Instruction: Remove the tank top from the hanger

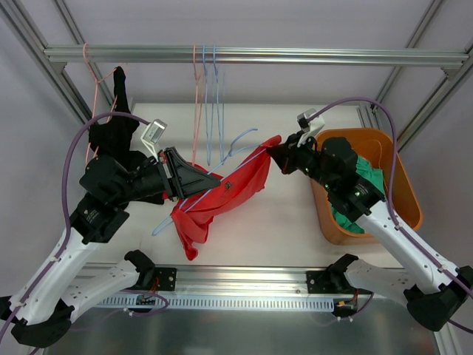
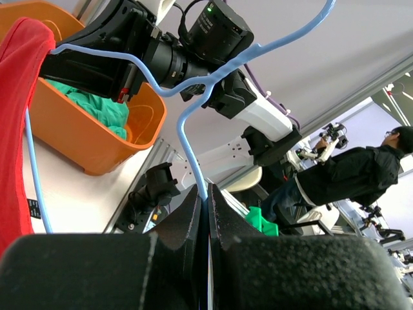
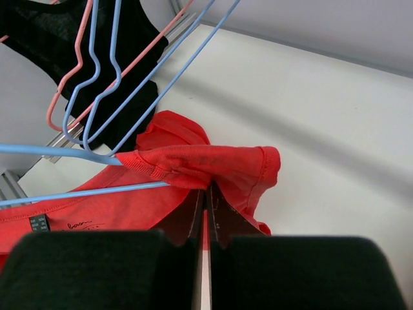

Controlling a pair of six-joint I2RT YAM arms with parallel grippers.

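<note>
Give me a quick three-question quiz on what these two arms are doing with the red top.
1. True or false: the left tool is shut on the blue hanger.
2. What does the right tool pinch? A the red tank top; B a pink hanger; C a black garment.
3. What colour is the cloth in the orange bin?
Key: 1 true; 2 A; 3 green.

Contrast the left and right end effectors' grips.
The left end effector pinches bare wire of the blue hanger; the right end effector pinches fabric of the red tank top. The left sits at the garment's left side, the right beside the orange bin. Both are shut.
</note>
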